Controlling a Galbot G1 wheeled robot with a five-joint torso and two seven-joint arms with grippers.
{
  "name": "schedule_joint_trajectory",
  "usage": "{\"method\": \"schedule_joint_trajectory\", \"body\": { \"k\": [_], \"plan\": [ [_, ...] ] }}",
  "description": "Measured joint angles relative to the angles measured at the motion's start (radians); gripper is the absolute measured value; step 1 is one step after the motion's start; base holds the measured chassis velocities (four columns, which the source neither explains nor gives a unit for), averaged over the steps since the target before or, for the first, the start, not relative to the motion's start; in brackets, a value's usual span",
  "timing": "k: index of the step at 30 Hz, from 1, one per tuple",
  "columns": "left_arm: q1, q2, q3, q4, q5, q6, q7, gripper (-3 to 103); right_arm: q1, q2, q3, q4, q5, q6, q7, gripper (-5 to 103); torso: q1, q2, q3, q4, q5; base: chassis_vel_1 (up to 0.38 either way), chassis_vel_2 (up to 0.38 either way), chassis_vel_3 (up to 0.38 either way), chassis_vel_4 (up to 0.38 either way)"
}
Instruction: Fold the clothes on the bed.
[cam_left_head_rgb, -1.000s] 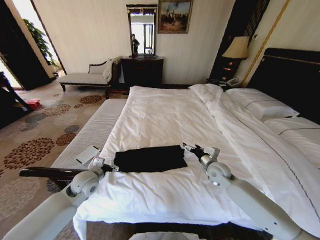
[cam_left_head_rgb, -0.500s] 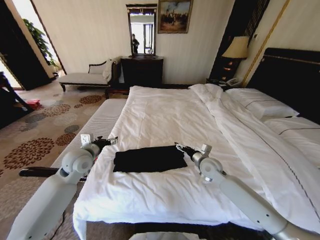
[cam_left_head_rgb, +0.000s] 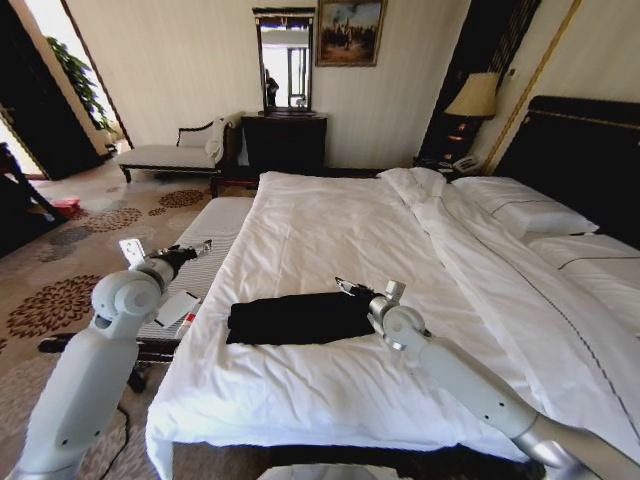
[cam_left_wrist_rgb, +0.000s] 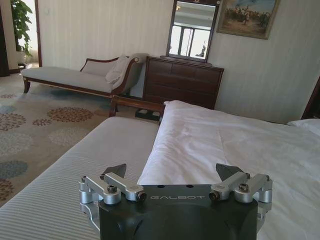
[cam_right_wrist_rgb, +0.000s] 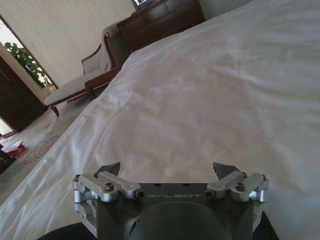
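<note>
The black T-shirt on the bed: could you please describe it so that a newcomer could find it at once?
Start at the large white bed. Near its foot edge lies the black T-shirt, a flat folded rectangle, with the right gripper at its corner. It is the lone dark thing on the white bedding.

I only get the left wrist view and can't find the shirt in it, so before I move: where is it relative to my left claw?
Observer: The black T-shirt lies on the bed, near the edge closest to the robot. It is to the right of the left claw, which hangs open over the bench, apart from the shirt.
Operator: Is it spread out?
Observer: No, it lies flat as a compact rectangle with no sleeve sticking out.
Operator: And the right claw?
Observer: The right claw is at the shirt's far right corner, open, with nothing between its fingers.
</note>
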Motion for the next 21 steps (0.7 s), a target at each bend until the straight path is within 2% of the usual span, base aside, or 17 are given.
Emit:
{"method": "schedule_joint_trajectory", "body": {
  "k": [4,10,13,15,21],
  "plan": [
    [-0.002,0.004,0.003,0.007,0.003,0.0,0.004,100,-0.018,-0.001,-0.039,0.001,0.001,-0.047,0.07,100,0.0,0.0,0.0,0.0003,0.0,0.0,0.0,0.0,0.0],
    [0.004,0.003,0.004,0.012,0.011,0.0,0.007,100,-0.095,-0.03,-0.04,0.045,-0.008,-0.063,0.106,100,0.0,0.0,0.0,-0.0002,0.0001,0.0,0.0,0.0,0.0],
    [0.028,0.011,-0.014,0.013,0.029,0.0,0.015,100,-0.175,-0.089,-0.038,0.122,-0.021,-0.092,0.16,100,0.0,0.0,0.0,-0.0002,0.0001,0.0,0.0,0.0,0.0],
    [0.034,0.012,-0.018,0.012,0.033,0.0,0.015,100,-0.197,-0.108,-0.034,0.145,-0.026,-0.101,0.176,100,0.0,0.0,0.0,0.0004,0.0001,0.0,0.0,0.0,0.0],
    [0.05,0.01,-0.015,0.006,0.049,0.0,0.017,100,-0.249,-0.178,0.021,0.194,-0.052,-0.112,0.205,100,0.0,0.0,0.0,-0.0002,0.0001,0.0,0.0,0.0,0.0]
  ]
}}
